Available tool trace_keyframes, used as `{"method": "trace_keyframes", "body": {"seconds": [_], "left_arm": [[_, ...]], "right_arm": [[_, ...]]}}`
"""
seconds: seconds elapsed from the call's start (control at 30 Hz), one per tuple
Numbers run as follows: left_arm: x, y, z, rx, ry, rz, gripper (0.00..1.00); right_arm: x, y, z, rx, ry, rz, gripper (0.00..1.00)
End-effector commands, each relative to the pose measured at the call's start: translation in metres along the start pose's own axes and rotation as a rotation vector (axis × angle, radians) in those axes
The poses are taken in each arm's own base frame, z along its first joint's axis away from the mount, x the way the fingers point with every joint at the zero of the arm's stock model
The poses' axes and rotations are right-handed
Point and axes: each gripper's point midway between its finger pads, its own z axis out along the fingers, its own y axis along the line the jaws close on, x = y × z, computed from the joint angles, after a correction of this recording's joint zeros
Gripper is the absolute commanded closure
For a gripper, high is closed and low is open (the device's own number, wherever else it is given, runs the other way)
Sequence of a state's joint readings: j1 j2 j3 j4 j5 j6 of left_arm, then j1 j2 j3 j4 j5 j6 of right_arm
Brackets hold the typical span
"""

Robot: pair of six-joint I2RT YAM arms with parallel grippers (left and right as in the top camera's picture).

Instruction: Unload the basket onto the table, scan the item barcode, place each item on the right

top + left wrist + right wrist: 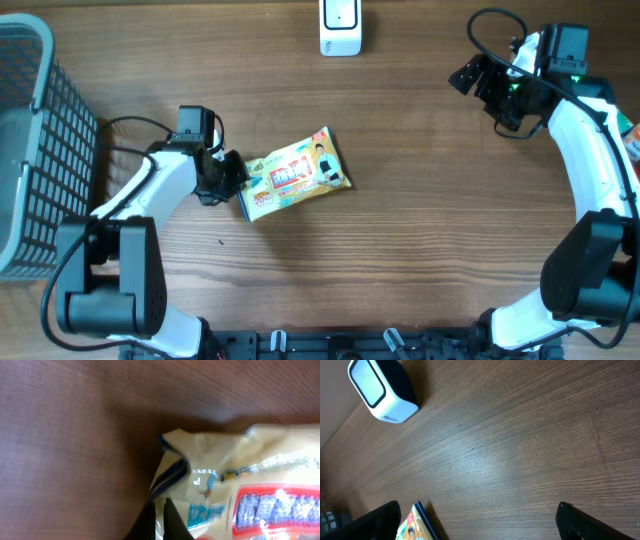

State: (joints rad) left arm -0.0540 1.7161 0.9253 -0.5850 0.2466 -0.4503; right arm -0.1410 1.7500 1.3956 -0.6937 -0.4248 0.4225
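Brown wood-grain counter [420,230] is seen. Packet [300,172] is laid flat left of centre, its left edge pinched by the closed left tool [232,180]. Right tool [478,78] is held wide open, empty. Scanner [340,27] is stood at far edge, basket [30,150] at left.

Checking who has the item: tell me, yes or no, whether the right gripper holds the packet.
No, the right gripper stands open and empty, far from the packet at the left gripper.
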Motion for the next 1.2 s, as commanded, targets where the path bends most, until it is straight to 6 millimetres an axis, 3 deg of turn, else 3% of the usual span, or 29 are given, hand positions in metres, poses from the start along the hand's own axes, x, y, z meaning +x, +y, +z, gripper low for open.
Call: {"method": "trace_keyframes", "body": {"seconds": [0.0,0.13,0.27,0.4,0.53,0.63,0.8,0.87,0.93,1.03,1.1,1.17], "left_arm": [[0.000,0.013,0.009,-0.045,-0.011,-0.017,0.96],[-0.007,0.002,-0.017,-0.043,-0.015,-0.010,0.96],[-0.020,-0.028,-0.073,0.009,-0.097,0.026,0.96],[-0.008,-0.058,-0.094,0.084,-0.134,0.076,0.96],[0.023,-0.084,-0.071,0.093,-0.059,0.146,0.96],[0.047,-0.098,-0.038,0.088,-0.017,0.158,0.96],[0.063,-0.089,0.019,-0.034,-0.025,0.178,0.96],[0.065,-0.079,0.033,-0.099,-0.026,0.192,0.96],[0.070,-0.080,0.034,-0.082,0.010,0.184,0.96],[0.066,-0.102,0.008,0.035,0.042,0.156,0.96],[0.054,-0.126,-0.036,0.150,0.025,0.137,0.96],[0.043,-0.137,-0.073,0.218,-0.019,0.136,0.96]], "right_arm": [[0.000,0.002,-0.001,0.002,-0.007,-0.003,0.00],[0.000,0.002,-0.001,0.002,-0.007,-0.003,0.00],[0.000,0.002,-0.001,0.002,-0.007,-0.002,0.00],[0.000,0.002,-0.001,0.002,-0.007,-0.003,0.00],[0.000,0.002,-0.001,0.002,-0.007,-0.003,0.00],[0.000,0.002,-0.001,0.002,-0.007,-0.003,0.00],[0.000,0.002,-0.001,0.002,-0.007,-0.003,0.00],[0.000,0.002,-0.001,0.002,-0.007,-0.003,0.00],[0.000,0.002,-0.001,0.002,-0.007,-0.003,0.00],[0.000,0.002,-0.001,0.002,-0.007,-0.003,0.00],[0.000,0.002,-0.001,0.002,-0.007,-0.003,0.00],[0.000,0.002,-0.001,0.002,-0.007,-0.003,0.00]]}}
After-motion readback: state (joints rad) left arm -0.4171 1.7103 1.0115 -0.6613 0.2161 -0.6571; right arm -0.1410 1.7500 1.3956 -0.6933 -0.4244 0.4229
